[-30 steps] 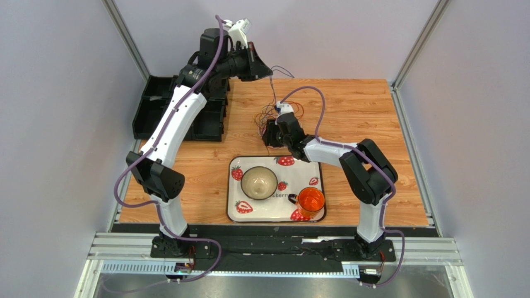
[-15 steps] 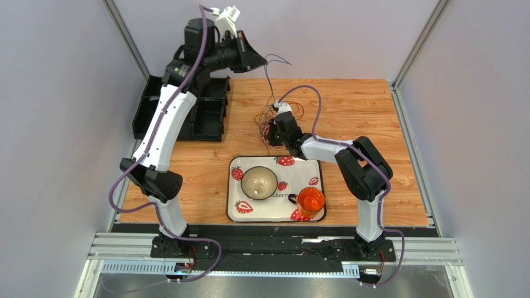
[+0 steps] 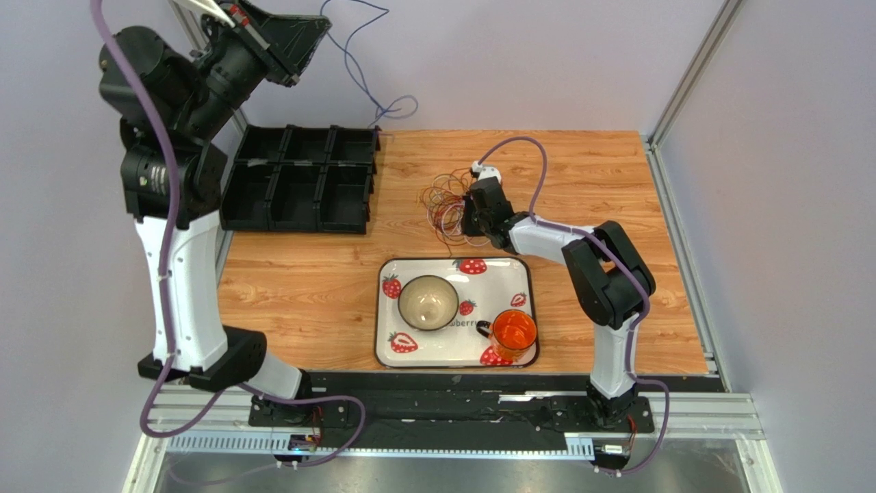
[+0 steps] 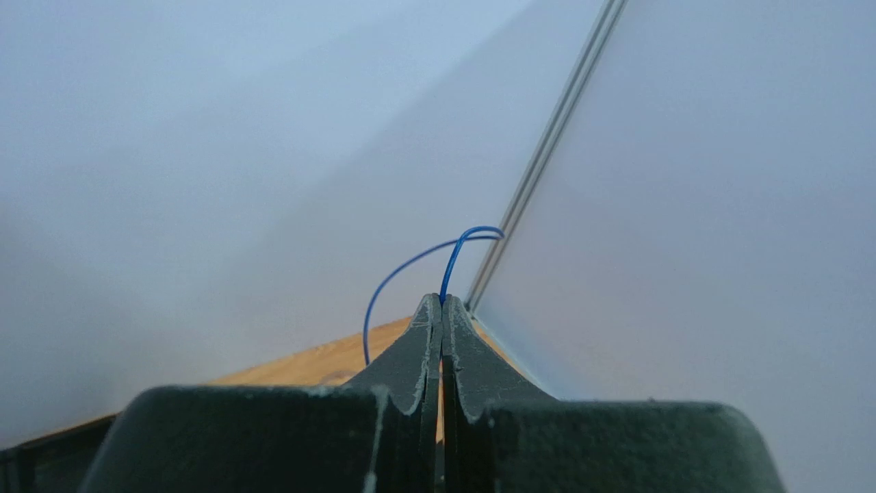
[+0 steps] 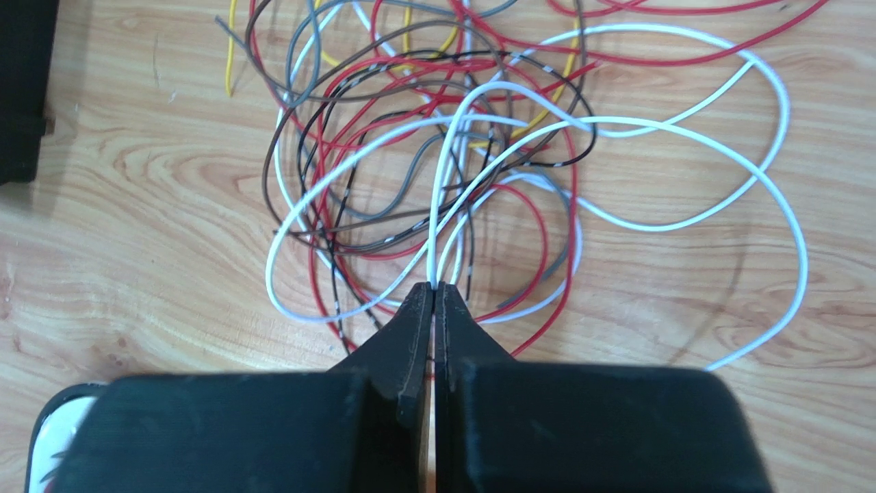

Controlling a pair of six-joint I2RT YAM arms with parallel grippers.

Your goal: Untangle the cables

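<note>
High at back-left, left gripper (image 4: 442, 308) has hauled its pinched blue cable (image 4: 411, 262) seemingly clear; right gripper (image 5: 433, 298) just clamped a white cable (image 5: 433, 247).

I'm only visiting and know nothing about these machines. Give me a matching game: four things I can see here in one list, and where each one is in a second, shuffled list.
Things:
1. thin blue cable
2. thin white cable
3. orange see-through cup
4. black divided plastic bin

Places:
A. standing on the strawberry-print tray
B. pinched in the shut left claw, raised high
C. at the far left corner of the wooden table
D. pinched in the shut right claw, low over that table

Pairs: 1-B, 2-D, 3-A, 4-C.
</note>
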